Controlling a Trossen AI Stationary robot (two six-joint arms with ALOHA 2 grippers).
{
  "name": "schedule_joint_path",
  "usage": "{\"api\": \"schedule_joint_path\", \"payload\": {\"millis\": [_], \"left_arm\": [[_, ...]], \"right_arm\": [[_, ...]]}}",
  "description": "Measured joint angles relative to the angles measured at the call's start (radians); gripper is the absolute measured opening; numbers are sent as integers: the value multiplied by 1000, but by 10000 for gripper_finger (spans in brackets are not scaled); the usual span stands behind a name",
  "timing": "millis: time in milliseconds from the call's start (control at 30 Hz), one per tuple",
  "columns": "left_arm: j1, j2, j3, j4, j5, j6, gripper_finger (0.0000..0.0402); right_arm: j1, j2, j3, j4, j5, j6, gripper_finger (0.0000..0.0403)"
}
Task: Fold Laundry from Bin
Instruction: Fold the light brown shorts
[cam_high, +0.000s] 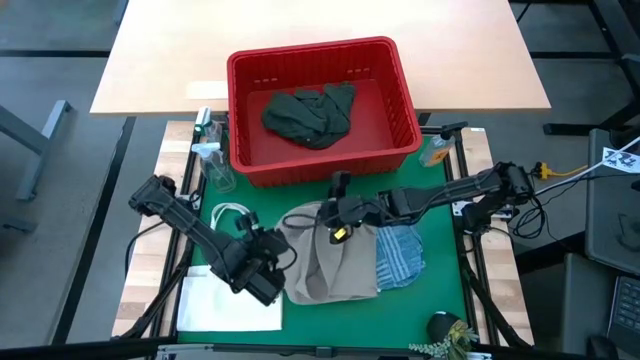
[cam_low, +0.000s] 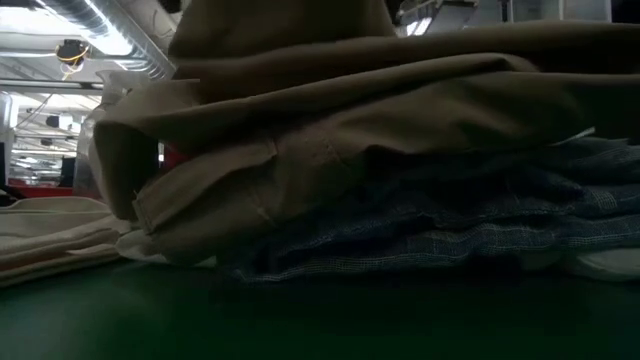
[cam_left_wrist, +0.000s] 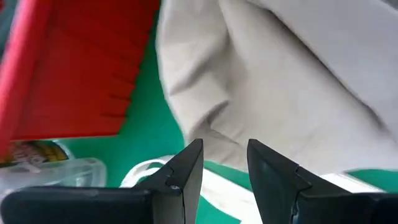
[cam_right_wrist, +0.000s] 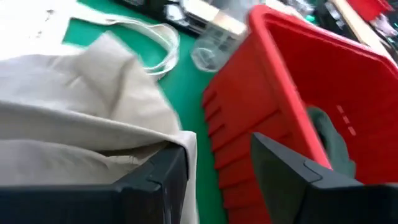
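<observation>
At the front of the green mat, the left gripper (cam_high: 262, 272) hovers at the near-left edge of a rumpled beige cloth garment (cam_high: 330, 262), its two dark fingers (cam_left_wrist: 184, 176) spread with nothing between them and the cloth just beyond their tips. Beside it on the mat lies a flat white tote bag (cam_high: 230, 300) with looped handles. The beige piece sits atop a blue-and-white checked cloth (cam_high: 400, 255), whose edge pokes out to the right; from table height the tan layer plainly rests on the blue one. Over the garment's far edge the right gripper (cam_high: 338, 222) hangs with fingers apart, the beige cloth lying under one finger, though whether it actually pinches fabric cannot be made out. This looks like the folding step on the beige piece: the next move likely calls for each claw to catch an edge or corner and draw it flat before folding. Farther back stands the rectangular red plastic basket with slotted sides (cam_high: 395, 150), a dark green garment (cam_high: 308, 115) bunched on its floor, waiting. Clear bottles beside the basket are too blurred to identify, and the table-level camera is almost wholly blocked by cloth.
</observation>
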Motion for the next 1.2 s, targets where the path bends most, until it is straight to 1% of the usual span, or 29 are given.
{"api": "schedule_joint_path", "payload": {"millis": [100, 167, 267, 367, 433, 600, 667, 767, 833, 900, 1000, 1133, 1200], "left_arm": [[-21, 2, -9, -2, 3, 12, 119], [-33, 2, -9, 2, -10, -12, 119], [-56, -14, -9, 8, -76, -118, 119], [-66, -56, -9, 6, -125, -236, 119], [-65, -77, -9, 6, -177, -319, 119], [-41, -112, -9, 22, -379, -554, 119], [-23, -111, -9, 35, -407, -626, 119], [15, -99, -9, 101, -401, -677, 119], [43, -95, -9, 157, -400, -675, 119], [75, -91, -9, 209, -380, -636, 119], [114, -89, -9, 265, -318, -573, 119], [165, -81, -9, 313, -202, -526, 119], [182, -73, -9, 324, -164, -512, 119]], "right_arm": [[-15, 2, 0, -4, 33, 38, 172], [-29, 2, 0, -5, 32, 43, 172], [-41, 2, 0, -6, 14, 47, 172], [-40, 2, 0, -6, 5, 48, 172], [-39, 2, 0, -6, 5, 49, 172], [-39, 3, 0, -6, -5, 50, 172], [-39, 3, 0, -5, -20, 50, 172], [-39, 3, 0, -5, -45, 51, 172], [-39, 3, 0, -4, -57, 51, 172], [-39, 3, 0, -3, -70, 51, 172], [-39, 3, 0, 0, -75, 50, 172], [-39, 3, 0, 22, -75, 50, 172], [-39, 3, 0, 44, -76, 50, 172]]}}
